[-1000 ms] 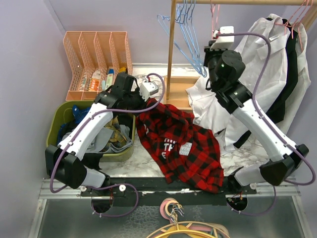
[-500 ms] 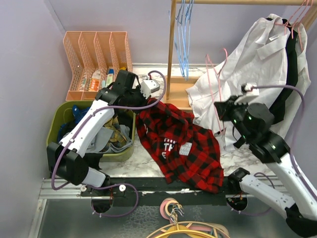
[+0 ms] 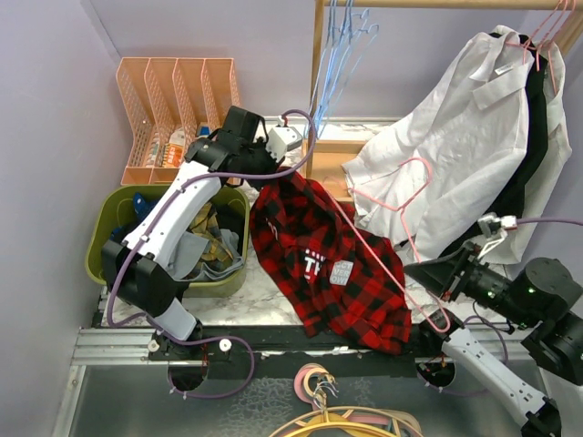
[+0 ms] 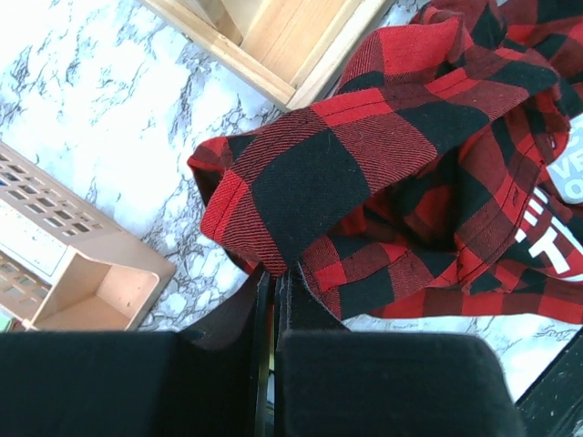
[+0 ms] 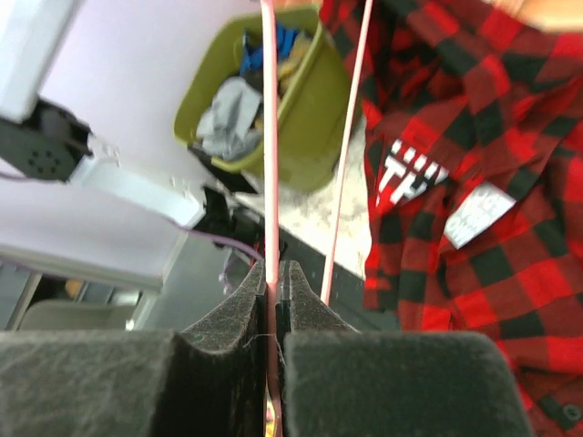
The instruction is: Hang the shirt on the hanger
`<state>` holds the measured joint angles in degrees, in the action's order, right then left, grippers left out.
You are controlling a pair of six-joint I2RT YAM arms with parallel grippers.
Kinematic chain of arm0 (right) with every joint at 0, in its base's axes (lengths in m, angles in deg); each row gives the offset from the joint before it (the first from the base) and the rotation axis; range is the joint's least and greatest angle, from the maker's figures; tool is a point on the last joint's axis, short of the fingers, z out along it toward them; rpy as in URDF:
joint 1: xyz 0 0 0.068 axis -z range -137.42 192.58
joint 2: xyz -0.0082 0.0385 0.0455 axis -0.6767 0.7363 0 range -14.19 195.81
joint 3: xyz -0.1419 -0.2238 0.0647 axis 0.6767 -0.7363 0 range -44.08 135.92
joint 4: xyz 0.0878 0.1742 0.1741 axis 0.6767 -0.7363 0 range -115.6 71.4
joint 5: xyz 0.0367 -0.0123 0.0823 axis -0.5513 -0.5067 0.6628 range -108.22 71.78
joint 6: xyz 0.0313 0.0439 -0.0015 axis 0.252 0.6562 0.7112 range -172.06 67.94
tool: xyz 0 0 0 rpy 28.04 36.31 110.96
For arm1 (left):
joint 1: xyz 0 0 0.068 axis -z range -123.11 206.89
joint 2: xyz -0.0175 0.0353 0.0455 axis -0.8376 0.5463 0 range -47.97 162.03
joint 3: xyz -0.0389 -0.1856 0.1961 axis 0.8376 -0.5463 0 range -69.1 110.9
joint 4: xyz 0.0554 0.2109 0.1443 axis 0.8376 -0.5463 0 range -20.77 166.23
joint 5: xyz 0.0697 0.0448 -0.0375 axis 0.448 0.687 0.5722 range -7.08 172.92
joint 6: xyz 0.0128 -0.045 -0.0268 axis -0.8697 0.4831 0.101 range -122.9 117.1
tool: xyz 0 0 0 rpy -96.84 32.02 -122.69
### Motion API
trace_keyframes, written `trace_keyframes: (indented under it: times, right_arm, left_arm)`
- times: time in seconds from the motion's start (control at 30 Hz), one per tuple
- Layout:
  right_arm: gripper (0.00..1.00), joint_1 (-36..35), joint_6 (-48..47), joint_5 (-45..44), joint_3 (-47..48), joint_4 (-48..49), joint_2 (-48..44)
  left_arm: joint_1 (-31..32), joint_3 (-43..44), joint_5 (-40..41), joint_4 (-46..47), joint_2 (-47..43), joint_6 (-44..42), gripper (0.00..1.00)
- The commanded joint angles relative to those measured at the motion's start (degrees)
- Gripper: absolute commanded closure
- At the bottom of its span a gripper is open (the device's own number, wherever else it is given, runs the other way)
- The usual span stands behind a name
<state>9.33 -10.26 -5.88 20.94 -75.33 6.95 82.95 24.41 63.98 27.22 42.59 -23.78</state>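
1. The left gripper point(image 3: 273, 175), at the far side of the marble table point(image 3: 264, 305), has its fingers closed on a fold along the far edge of the red-and-black plaid shirt point(image 3: 328, 264). The wrist view confirms it: the pads are pressed together on a small pinch of fabric point(image 4: 364, 155).
2. The rest of the shirt lies crumpled across the middle of the table, lettering up, between the green bin point(image 3: 109, 218) on the left and the white shirt point(image 3: 455, 137) hanging on the right.
3. The right gripper point(image 3: 421, 269), well above the table at the near right, is clamped on one thin bar of the pink hanger point(image 3: 383, 202). The hanger slants up over the shirt's right side. It looks close to the white shirt, though contact cannot be judged.
4. No part of the hanger is inside the shirt yet, and no neck opening can be made out in the folds.
5. Likely trouble: so small a pinch could slip under the flannel's weight when raised.
6. The thin bar could swivel between the right pads point(image 5: 305, 305), swinging the hanger's tip off line.
7. The hanger could also snag the white shirt or poke into a loose fold and drag the plaid shirt along the table.
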Motion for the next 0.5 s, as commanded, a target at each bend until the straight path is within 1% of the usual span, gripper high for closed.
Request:
trace_keyframes:
  times: [0.0, 0.1, 0.2, 0.3, 0.47]
  right_arm:
    - [0.99, 1.0, 4.2, 13.1, -8.0, 4.3, -2.6]
    - [0.99, 1.0, 3.1, 14.8, -11.4, 7.1, -1.3]
    - [0.99, 1.1, 1.1, 14.7, -13.7, 11.4, 0.7]
    - [0.99, 1.1, -1.2, 12.2, -14.9, 15.9, 3.1]
    - [0.99, 1.1, -2.7, 11.1, -18.8, 26.8, 7.4]
  left_arm:
    - [2.3, 3.1, 5.8, -2.5, 1.2, 0.5, 1.00]
    - [3.6, 3.7, 7.5, -3.2, 1.7, 0.5, 1.00]
    - [4.1, 3.6, 4.4, -4.1, 0.6, -0.1, 1.00]
    - [4.2, 3.0, -0.5, -5.5, -1.3, -1.3, 1.00]
    - [4.3, 1.3, -3.7, -6.4, -3.5, -2.7, 1.00]
